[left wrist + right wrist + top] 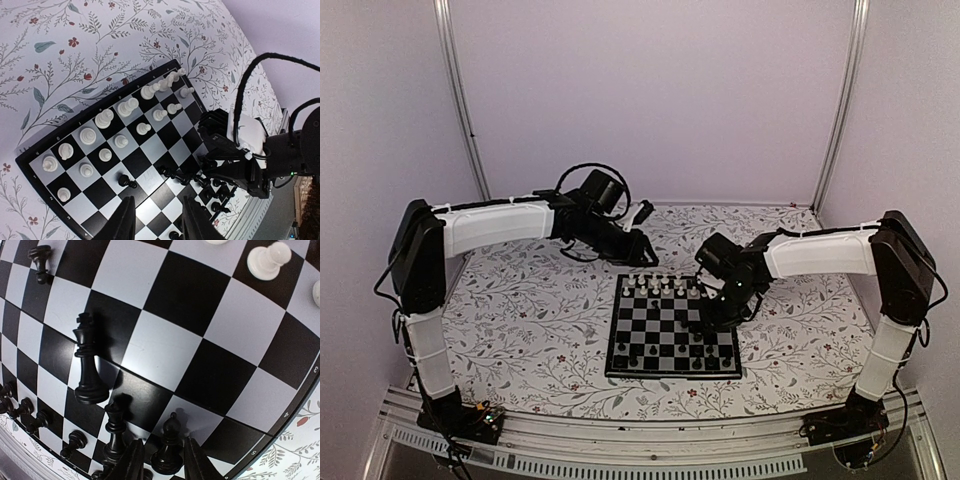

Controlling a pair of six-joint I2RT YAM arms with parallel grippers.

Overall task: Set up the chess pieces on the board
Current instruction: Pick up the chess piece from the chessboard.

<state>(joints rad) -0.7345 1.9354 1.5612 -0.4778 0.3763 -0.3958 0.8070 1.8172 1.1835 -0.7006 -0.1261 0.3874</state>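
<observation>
The board (660, 330) lies at the table's middle. White chess pieces (660, 287) fill its two far rows and black ones (670, 360) stand along its near rows. My right gripper (710, 315) is low over the board's right near part. In the right wrist view its fingers (163, 445) stand close on either side of a black bishop (167, 450), with thin gaps showing. A tall black king (87, 365) lies on its side to the left. My left gripper (155, 205) hovers open over the board (150, 175), with nothing between its fingers, near a lone black pawn (126, 181).
The floral table cover (520, 320) surrounds the board. White pieces (105, 119) crowd the board's far rows in the left wrist view, where the right arm (240, 160) reaches in over the black pieces. A cable loop (590, 185) arches above the left wrist.
</observation>
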